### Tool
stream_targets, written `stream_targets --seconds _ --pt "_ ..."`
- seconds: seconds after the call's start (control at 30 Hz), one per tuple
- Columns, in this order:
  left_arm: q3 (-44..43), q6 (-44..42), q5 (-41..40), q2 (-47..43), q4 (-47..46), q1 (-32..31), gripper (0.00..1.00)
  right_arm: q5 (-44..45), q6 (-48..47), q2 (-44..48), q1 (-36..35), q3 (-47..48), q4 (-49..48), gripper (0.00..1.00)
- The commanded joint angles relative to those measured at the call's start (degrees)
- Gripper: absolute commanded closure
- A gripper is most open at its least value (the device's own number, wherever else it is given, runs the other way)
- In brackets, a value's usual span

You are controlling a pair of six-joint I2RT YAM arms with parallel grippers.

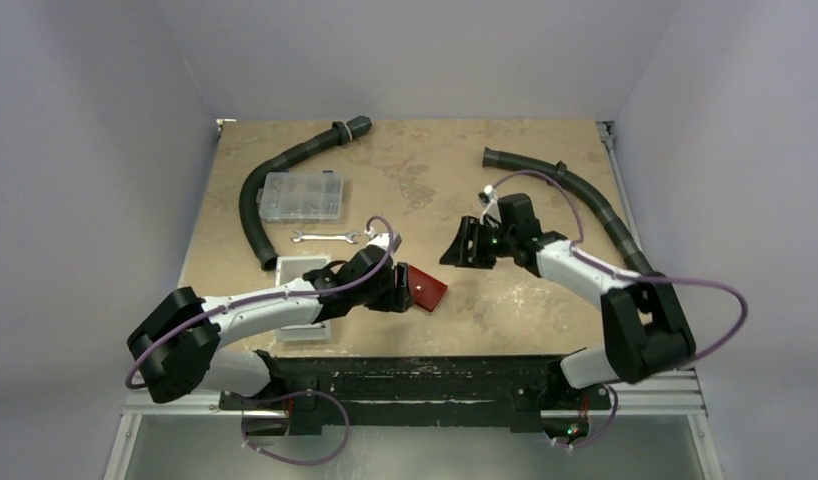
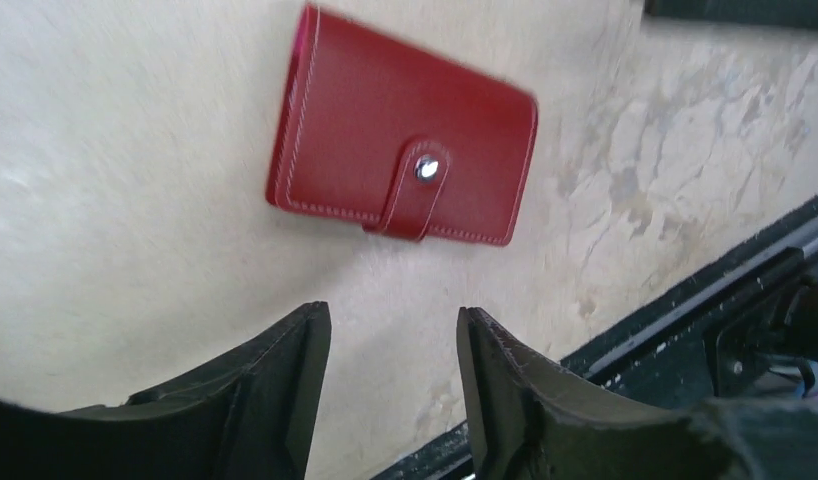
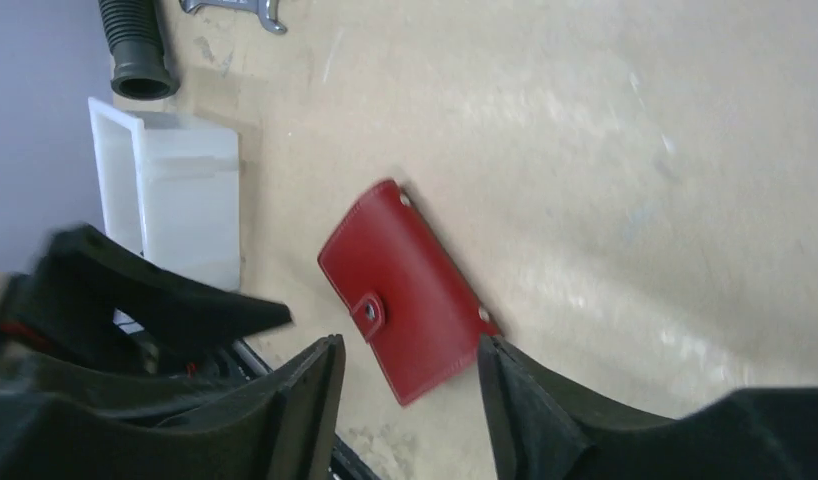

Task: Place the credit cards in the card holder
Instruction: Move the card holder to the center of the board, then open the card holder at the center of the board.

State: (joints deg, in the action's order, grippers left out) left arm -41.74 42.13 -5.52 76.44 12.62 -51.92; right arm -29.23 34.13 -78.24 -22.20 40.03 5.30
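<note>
Top external view: light is even and diffuse, from overhead. The table (image 1: 425, 170) is mid-bright, and shadows beneath the arms are short and soft. No glare. Fine detail is low throughout.

Left wrist view: the table surface is overexposed toward the left, washed almost white. The card holder (image 2: 385, 150) is motion-blurred (upper edge and stitching smeared), with a small bright highlight on its snap (image 2: 426, 168). The left gripper (image 2: 393, 320) is near the lens, its fingers (image 2: 275, 400) dark and soft.

Right wrist view: a pale sheen streaks the table at centre right. The white bin (image 3: 185, 200) is blown out, with little inner detail. The right gripper (image 3: 410, 345) is underexposed, its fingers (image 3: 305, 420) nearly featureless black.

Red card holder (image 2: 400, 145), white stitching
</note>
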Motion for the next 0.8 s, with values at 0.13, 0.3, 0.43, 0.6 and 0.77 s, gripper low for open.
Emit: stream_targets --seconds 0.13,0.3,0.43,0.6,0.77 --pt "6.8 9.9 7.5 6.1 -19.8 0.5 0.54 -7.5 -7.7 -18.9 -0.7 9.8 -3.8 0.6" --pt "3.7 4.0 4.0 13.1 -17.7 1.7 0.59 -7.9 -1.4 -14.7 -4.9 -1.3 -11.0 0.67" --pt "2.1 0.1 2.8 14.6 -14.9 2.4 0.61 -5.3 6.8 -6.5 -10.7 -10.7 -15.8 0.67" --pt "0.4 -5.0 6.5 12.4 -9.8 2.2 0.56 -1.1 11.0 4.7 -10.8 -15.5 -12.8 0.64" --pt "-0.2 -7.2 8.1 5.6 -3.3 2.3 0.35 2.4 4.3 3.5 -9.9 -8.8 -3.5 0.54"
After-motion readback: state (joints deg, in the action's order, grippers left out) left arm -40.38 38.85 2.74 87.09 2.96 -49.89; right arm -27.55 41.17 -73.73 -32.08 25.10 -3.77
